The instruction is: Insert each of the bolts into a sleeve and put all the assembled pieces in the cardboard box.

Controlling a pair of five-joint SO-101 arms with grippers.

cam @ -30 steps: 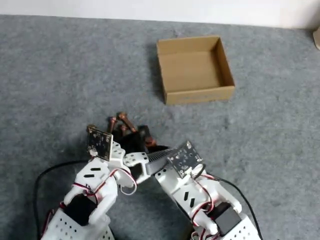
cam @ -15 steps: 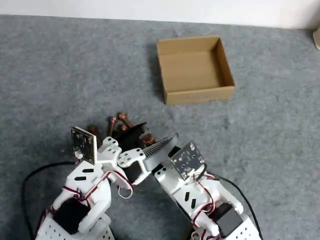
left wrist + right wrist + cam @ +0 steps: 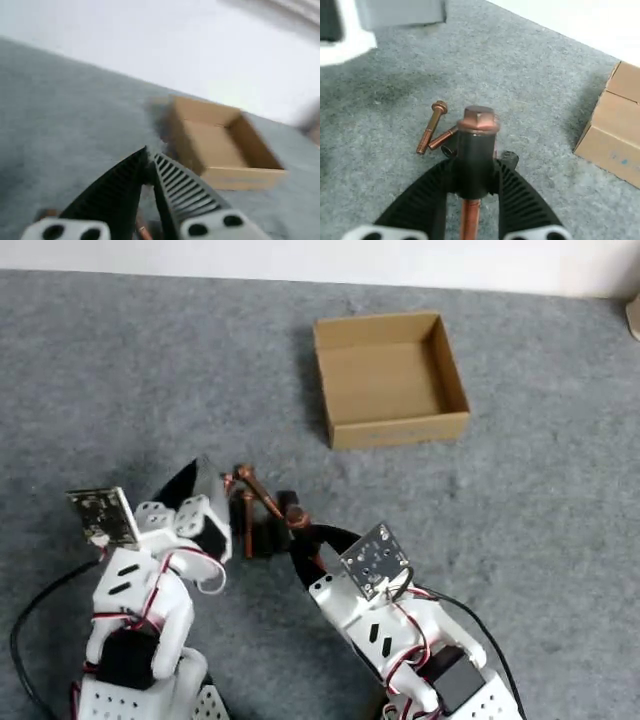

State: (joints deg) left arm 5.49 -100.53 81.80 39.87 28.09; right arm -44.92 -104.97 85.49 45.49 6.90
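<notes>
Grey felt covers the bench [image 3: 110, 370], and at its left side the left claw [image 3: 192, 476] is clenched. In its own wrist camera the two ribbed black fingers [image 3: 120, 185] meet at their tips and point across the felt toward the cardboard box [image 3: 240, 177], which sits well apart from them. Something copper shows under those fingers, too smeared for me to say what it is. Just to the right of that claw, a few loose bolts [image 3: 258, 492] lie on the felt, copper-coloured, with dark pieces [image 3: 262, 538] among them that I cannot make out clearly. From the right wrist camera one of these loose bolts [image 3: 431, 127] lies flat, and a second touches it near the threaded end and runs off behind what the right claw holds. Next along, the right claw [image 3: 303, 540] is grasping a black sleeve [image 3: 474, 160], its ribbed fingers [image 3: 517, 192] pressed against both sides of it. A bolt [image 3: 478, 120] is pushed through this sleeve, with its flanged hex head sitting on one end and its bare shank coming out of the other end between the fingers. From above, that copper head [image 3: 296, 517] shows just beside the loose bolts. Farther right and toward the far side of the bench stands the cardboard box [image 3: 400, 430], open top up, well apart from both claws and the bolts. Its near corner shows at the edge of the right wrist camera [image 3: 620, 130].
</notes>
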